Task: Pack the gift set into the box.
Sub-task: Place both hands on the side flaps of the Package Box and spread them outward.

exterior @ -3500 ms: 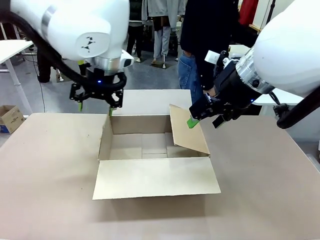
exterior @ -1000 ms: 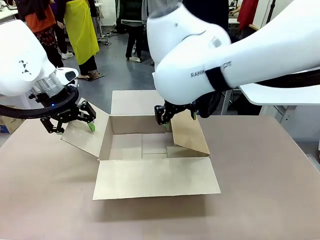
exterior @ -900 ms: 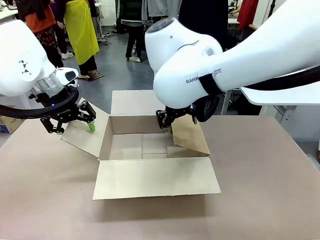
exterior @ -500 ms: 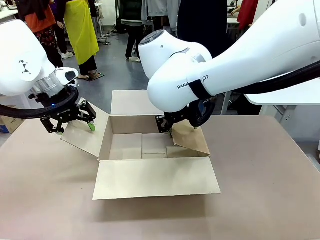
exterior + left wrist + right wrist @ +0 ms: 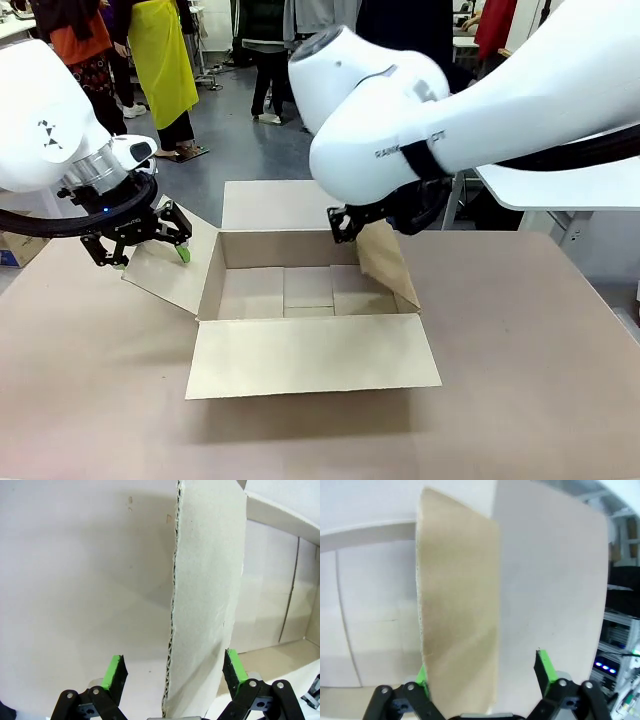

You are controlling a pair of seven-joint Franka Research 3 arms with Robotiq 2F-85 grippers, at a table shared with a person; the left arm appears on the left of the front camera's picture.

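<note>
1. Table point(image 5: 520, 380): plain beige top that spans the whole near field.
2. Small carton point(image 5: 14, 243): brown, on the floor just past the table's left edge.
3. Floor point(image 5: 225, 140): grey, beyond the table's far edge.
4. Person in a yellow apron point(image 5: 165, 55): stands at far left, next to a person in an orange top point(image 5: 85, 45).
5. White desk point(image 5: 545, 185): at right, behind the table.
6. Red garment point(image 5: 497, 20): hangs at top right.
7. Rack point(image 5: 617, 655): at the right edge of the right wrist view, with blue lights lit.
</note>
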